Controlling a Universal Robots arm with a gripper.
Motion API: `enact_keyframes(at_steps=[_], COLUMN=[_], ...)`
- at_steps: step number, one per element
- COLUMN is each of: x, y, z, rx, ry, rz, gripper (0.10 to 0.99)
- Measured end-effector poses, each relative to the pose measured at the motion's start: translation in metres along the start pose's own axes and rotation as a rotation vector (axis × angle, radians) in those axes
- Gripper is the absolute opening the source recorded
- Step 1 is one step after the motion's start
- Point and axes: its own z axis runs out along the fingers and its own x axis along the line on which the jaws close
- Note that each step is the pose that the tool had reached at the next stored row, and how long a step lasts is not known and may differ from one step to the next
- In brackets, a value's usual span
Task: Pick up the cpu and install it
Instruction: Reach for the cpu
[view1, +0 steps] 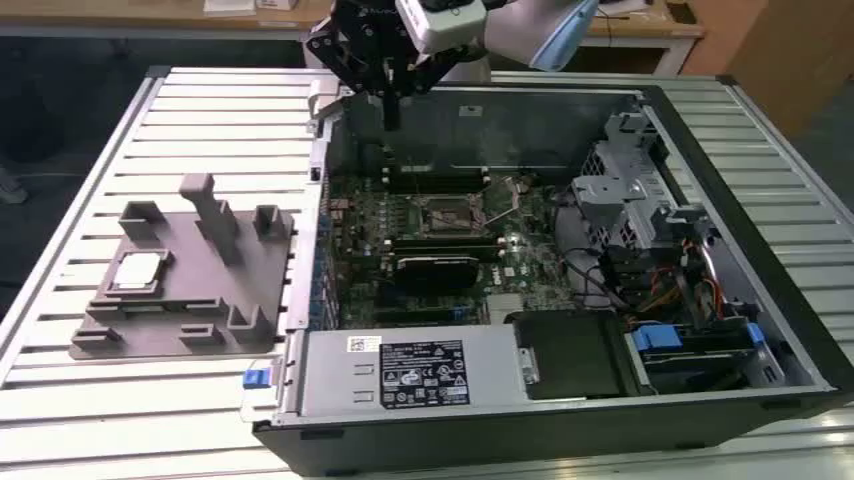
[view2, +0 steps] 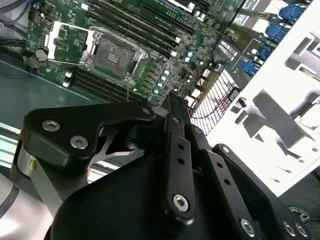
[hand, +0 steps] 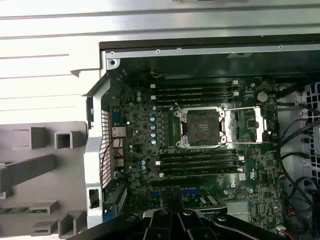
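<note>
The cpu (view1: 138, 272), a small square chip with a silvery top, lies in the grey plastic tray (view1: 187, 330) at the exterior view's left, outside the computer case. My gripper (view1: 391, 122) hangs high over the case's far wall, well away from the cpu, fingers pressed together with nothing between them. In both wrist views the fingers (view2: 172, 107) (hand: 175, 215) point down toward the motherboard. The socket (hand: 202, 127) (view1: 447, 212) (view2: 112, 55) stands uncovered, its metal frame (hand: 248, 125) flipped open beside it.
The open computer case (view1: 747, 300) holds the motherboard (view1: 441, 250), memory slots (hand: 197, 162), a drive cage with cables (view1: 641, 230) and a power supply (view1: 414, 375). Upright blocks (view1: 214, 215) rise from the tray. Everything rests on a slatted metal table (view1: 80, 400).
</note>
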Motion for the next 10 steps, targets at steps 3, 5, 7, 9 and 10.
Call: enact_keyframes(at_steps=[3,5,7,9,10], x=[0.0000,0.0002,0.0008,0.0013,0.0017], y=[0.0000,0.0000,0.0000,-0.0001,-0.0001], z=[0.0000,0.0000,0.0000,0.0000,-0.0001], rx=[0.000,0.000,0.000,0.000,0.000], ry=[0.0000,0.0000,0.0000,0.0000,0.0000], rz=[0.000,0.000,0.000,0.000,0.000], gripper=[0.106,0.106,0.106,0.106,0.106])
